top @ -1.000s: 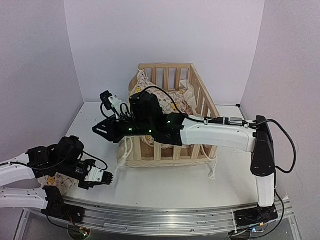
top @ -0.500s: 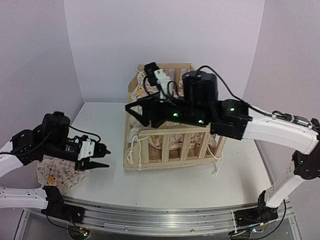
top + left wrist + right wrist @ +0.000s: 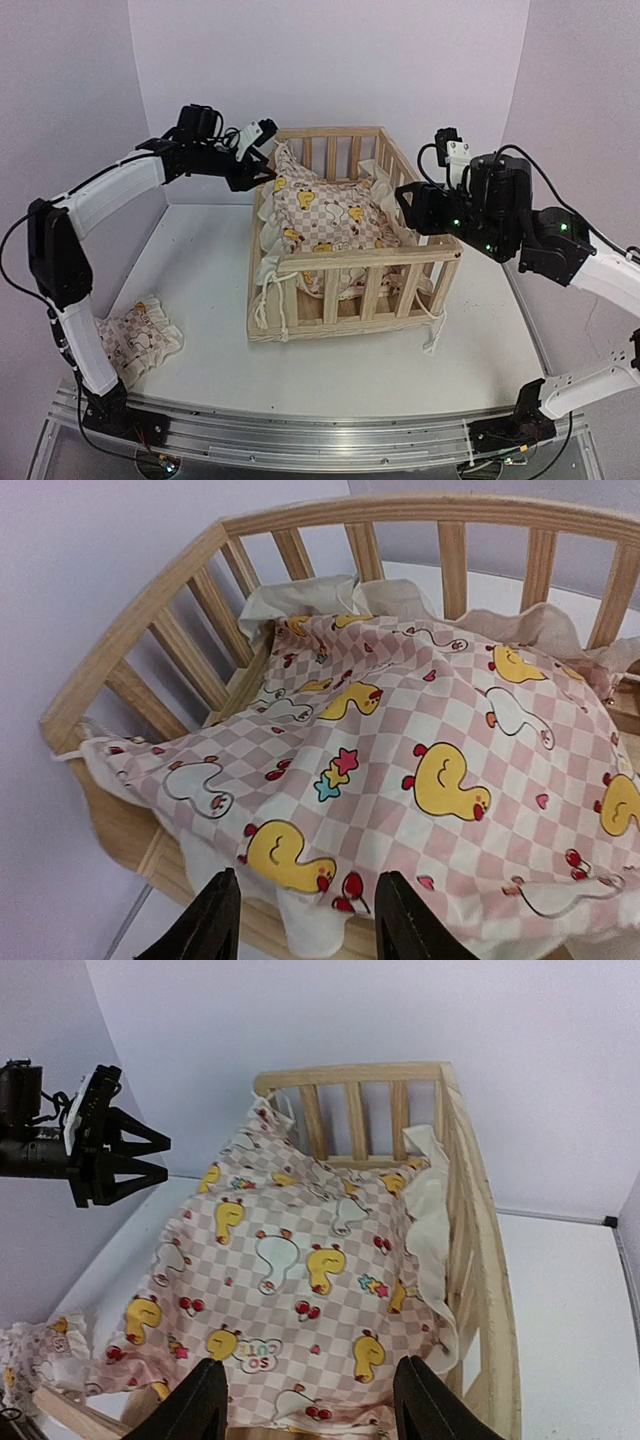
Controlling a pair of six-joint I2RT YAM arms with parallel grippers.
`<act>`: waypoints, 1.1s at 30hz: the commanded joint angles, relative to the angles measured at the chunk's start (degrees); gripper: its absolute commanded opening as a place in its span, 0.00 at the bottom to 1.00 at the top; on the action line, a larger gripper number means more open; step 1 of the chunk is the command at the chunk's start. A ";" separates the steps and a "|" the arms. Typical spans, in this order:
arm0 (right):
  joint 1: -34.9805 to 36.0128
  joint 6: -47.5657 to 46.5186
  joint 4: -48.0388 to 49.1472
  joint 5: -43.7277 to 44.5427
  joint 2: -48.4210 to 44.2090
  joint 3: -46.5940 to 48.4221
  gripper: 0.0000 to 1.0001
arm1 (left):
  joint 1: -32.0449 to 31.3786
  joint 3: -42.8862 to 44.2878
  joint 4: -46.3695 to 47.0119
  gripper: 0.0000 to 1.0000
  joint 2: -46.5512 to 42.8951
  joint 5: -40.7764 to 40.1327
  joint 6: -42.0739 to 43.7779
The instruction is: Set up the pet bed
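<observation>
Pet bed [image 3: 350, 258] between left gripper [image 3: 155, 1158] and right gripper [image 3: 310, 1368]; both jaws open, gripping nothing.

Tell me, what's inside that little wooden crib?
A cream-ruffled cushion in pink-white checks with yellow ducks fills the wooden crib. Anything underneath it is covered and cannot be seen.

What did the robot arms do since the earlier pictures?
The left gripper rose from the table's near left corner to the wooden frame's back left corner. The right gripper pulled back from across the frame to its right side. Both are open, holding nothing. The cushion, bunched before, now lies spread inside. The frame shifted slightly, and the small pillow stayed put.
</observation>
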 commanded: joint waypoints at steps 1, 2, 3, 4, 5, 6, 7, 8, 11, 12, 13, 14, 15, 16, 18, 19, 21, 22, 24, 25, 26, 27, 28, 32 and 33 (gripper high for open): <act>-1.54 3.23 -3.99 1.63 -0.84 -2.07 0.58 | -1.95 4.44 6.72 0.47 5.86 2.08 -0.47; -1.86 3.91 -4.46 1.51 -0.78 -2.53 0.58 | -2.22 3.98 7.84 0.48 6.79 1.89 -0.41; -2.16 4.66 -4.84 1.41 -0.76 -2.99 0.58 | -2.47 3.51 8.71 0.48 7.69 1.63 -0.35; -2.51 5.33 -4.94 1.27 -0.84 -3.43 0.58 | -2.57 3.12 8.53 0.48 8.57 1.19 -0.37; -2.79 5.97 -5.00 1.19 -0.93 -3.80 0.58 | -2.62 2.63 8.03 0.48 9.33 0.82 -0.43; -2.88 6.40 -5.05 1.17 -0.98 -4.00 0.58 | -2.63 1.58 7.49 0.48 9.75 0.30 -0.41; -2.94 6.71 -5.08 1.11 -1.01 -4.10 0.58 | -2.63 0.05 7.13 0.48 10.00 -0.41 -0.26; -3.01 6.88 -5.10 0.97 -1.01 -4.05 0.58 | -2.63 -1.92 6.97 0.47 9.98 -1.28 0.12; -3.03 7.10 -5.12 0.67 -0.85 -3.58 0.58 | -2.54 -7.93 6.97 0.46 8.73 -2.00 2.18; -3.01 7.10 -5.16 0.66 -0.80 -3.42 0.59 | -2.54 -9.94 6.93 0.46 8.21 -1.83 2.81; -3.03 7.10 -5.18 0.63 -0.76 -3.27 0.59 | -2.57 -11.68 6.95 0.45 7.70 -1.92 3.25; -3.05 7.10 -5.19 0.50 -0.74 -3.18 0.59 | -2.50 -13.00 6.93 0.45 7.16 -2.23 3.45; -3.07 6.98 -5.19 0.42 -0.57 -3.05 0.59 | -2.37 -14.02 6.81 0.45 6.84 -2.36 3.69; -3.08 6.83 -5.19 0.28 -0.36 -2.86 0.59 | -2.26 -14.94 6.73 0.45 6.54 -2.41 3.98; -3.08 6.56 -5.19 -0.11 0.16 -2.44 0.59 | -2.19 -16.00 6.55 0.45 5.68 -2.06 4.64; -3.07 6.44 -5.19 -0.29 0.45 -2.27 0.59 | -2.19 -16.13 6.45 0.45 5.34 -1.68 4.78; -3.10 6.12 -5.19 -0.69 0.89 -1.90 0.59 | -2.19 -14.90 5.67 0.46 4.97 -0.98 4.68; -3.10 5.97 -5.19 -0.91 1.15 -1.68 0.59 | -2.19 -13.97 5.01 0.46 4.98 -0.83 4.50; -3.10 5.56 -5.19 -1.44 1.59 -1.18 0.59 | -2.00 -11.28 3.14 0.47 5.04 -1.19 4.28; -3.13 5.43 -5.19 -1.71 1.69 -0.97 0.59 | -1.67 -10.19 2.25 0.47 4.90 -1.34 4.30; -3.14 5.34 -5.19 -2.01 1.70 -0.80 0.59 | -1.27 -9.40 1.82 0.48 4.49 -1.21 4.23; -3.14 5.28 -5.19 -2.15 1.65 -0.72 0.59 | -0.87 -8.71 1.67 0.48 3.94 -0.84 4.18; -3.14 5.28 -5.19 -2.27 1.57 -0.72 0.59 | -0.25 -8.07 1.81 0.49 3.42 -0.11 4.27; -3.11 5.35 -5.19 -2.56 1.37 -1.10 0.59 | 1.33 -2.53 5.39 0.53 3.27 1.92 2.55; -3.08 5.42 -5.19 -2.69 1.41 -1.14 0.59 | 1.73 -0.21 5.87 0.53 4.19 2.22 1.35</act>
